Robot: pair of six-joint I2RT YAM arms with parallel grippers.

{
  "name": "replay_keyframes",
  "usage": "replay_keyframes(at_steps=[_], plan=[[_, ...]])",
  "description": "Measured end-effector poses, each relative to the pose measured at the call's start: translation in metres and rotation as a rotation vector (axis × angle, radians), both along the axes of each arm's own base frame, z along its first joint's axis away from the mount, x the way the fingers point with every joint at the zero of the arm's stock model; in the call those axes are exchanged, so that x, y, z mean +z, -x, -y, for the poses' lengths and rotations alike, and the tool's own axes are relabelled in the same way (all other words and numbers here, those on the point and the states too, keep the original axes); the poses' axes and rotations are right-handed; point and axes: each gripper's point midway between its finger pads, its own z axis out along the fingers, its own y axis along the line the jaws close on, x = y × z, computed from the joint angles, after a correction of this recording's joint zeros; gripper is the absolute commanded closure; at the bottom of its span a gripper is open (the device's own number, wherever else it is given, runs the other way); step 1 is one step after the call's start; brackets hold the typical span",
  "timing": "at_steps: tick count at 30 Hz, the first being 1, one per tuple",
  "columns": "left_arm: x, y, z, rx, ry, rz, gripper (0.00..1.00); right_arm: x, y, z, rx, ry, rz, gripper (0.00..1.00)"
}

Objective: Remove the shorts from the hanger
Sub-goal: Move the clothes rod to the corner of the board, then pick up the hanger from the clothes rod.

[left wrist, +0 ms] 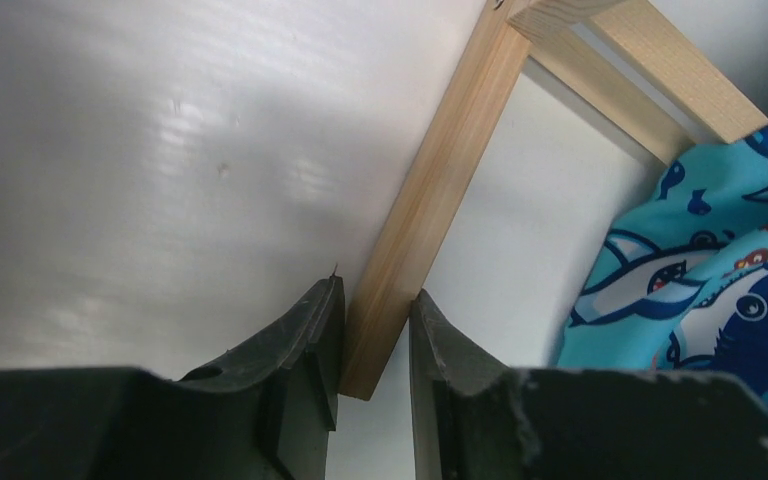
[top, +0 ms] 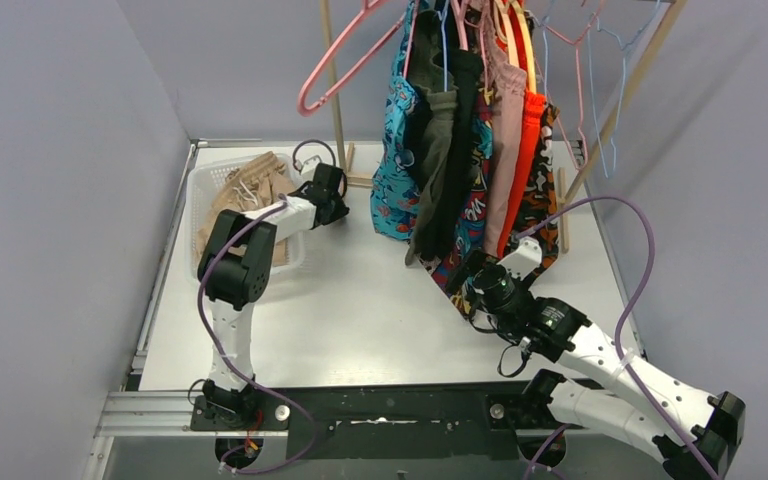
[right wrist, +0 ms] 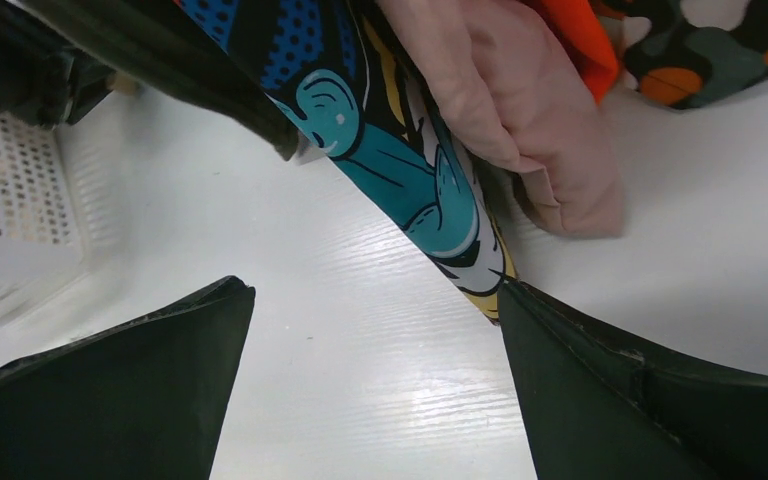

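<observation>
The right gripper [right wrist: 375,295], jaws wide apart and empty, is well above the surface [top: 340,310], just below the shorts' [top: 460,150] hems. They hang long-axis vertical from hangers [top: 513,45] above it, nearer this arm. The left gripper [left wrist: 375,300] has a narrow gap framing a wooden rail [left wrist: 440,170]; whether it grips is unclear. The hanger hooks are cut off.

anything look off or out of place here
Yes. The left gripper sits at the wooden rack foot, with its jaws either side of the bar's end and not on the shorts. An empty pink hanger also tilts steeply, left of the hanging clothes.
</observation>
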Motion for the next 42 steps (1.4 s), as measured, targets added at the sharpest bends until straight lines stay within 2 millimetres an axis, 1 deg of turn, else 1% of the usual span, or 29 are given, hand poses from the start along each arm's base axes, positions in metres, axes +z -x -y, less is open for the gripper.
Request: replay_keyframes(at_steps=[1,2,4,7,8,11,14,17,19,21,23,25,29,31,33,35,37,40,42], plan=[[0.000,0.006,0.003,0.010,-0.001,0.002,1.00,-0.001,0.000,0.004,-0.020,0.010,-0.007,0.02],[0.000,0.011,0.007,0.018,0.001,0.004,0.97,-0.002,0.001,0.007,-0.037,0.020,-0.013,0.02],[-0.001,0.020,0.013,0.030,0.011,0.010,0.84,-0.004,0.002,0.013,-0.059,0.037,-0.024,0.02],[0.000,0.027,0.016,0.040,0.033,0.016,0.62,-0.008,0.004,0.021,-0.083,0.061,-0.038,0.02],[0.000,0.028,0.016,0.045,0.042,0.016,0.58,-0.008,0.005,0.022,-0.089,0.065,-0.041,0.02],[0.005,0.031,0.014,0.075,0.088,0.018,0.51,-0.010,0.006,0.025,-0.096,0.072,-0.045,0.02],[0.013,0.034,0.013,0.073,0.106,0.023,0.45,-0.006,0.006,0.025,-0.080,0.077,-0.033,0.02],[0.034,0.042,0.013,0.042,0.131,0.046,0.44,0.004,0.005,0.023,-0.052,0.066,-0.005,0.03],[0.052,0.047,0.016,0.011,0.155,0.076,0.44,0.020,0.003,0.016,-0.006,0.046,0.038,0.06],[0.075,0.051,0.018,-0.027,0.179,0.122,0.44,0.040,-0.001,0.007,0.052,0.019,0.098,0.09],[0.095,0.057,0.019,-0.058,0.197,0.164,0.43,0.065,-0.005,-0.004,0.115,0.004,0.158,0.09],[0.108,0.065,0.016,-0.081,0.199,0.193,0.41,0.092,-0.012,-0.016,0.168,0.003,0.207,0.10],[0.130,0.092,0.001,-0.132,0.173,0.246,0.33,0.172,-0.038,-0.046,0.239,0.024,0.334,0.10],[0.147,0.103,-0.008,-0.156,0.157,0.284,0.29,0.199,-0.055,-0.059,0.243,0.054,0.382,0.11],[0.168,0.111,-0.017,-0.176,0.137,0.331,0.28,0.213,-0.068,-0.065,0.239,0.101,0.404,0.11],[0.194,0.118,-0.027,-0.191,0.112,0.393,0.28,0.226,-0.083,-0.065,0.212,0.151,0.413,0.10],[0.212,0.125,-0.038,-0.194,0.098,0.429,0.28,0.240,-0.099,-0.060,0.177,0.185,0.419,0.09],[0.228,0.135,-0.059,-0.180,0.075,0.462,0.27,0.266,-0.125,-0.043,0.102,0.205,0.442,0.11],[0.228,0.141,-0.071,-0.167,0.056,0.464,0.26,0.277,-0.138,-0.033,0.072,0.211,0.453,0.14]])
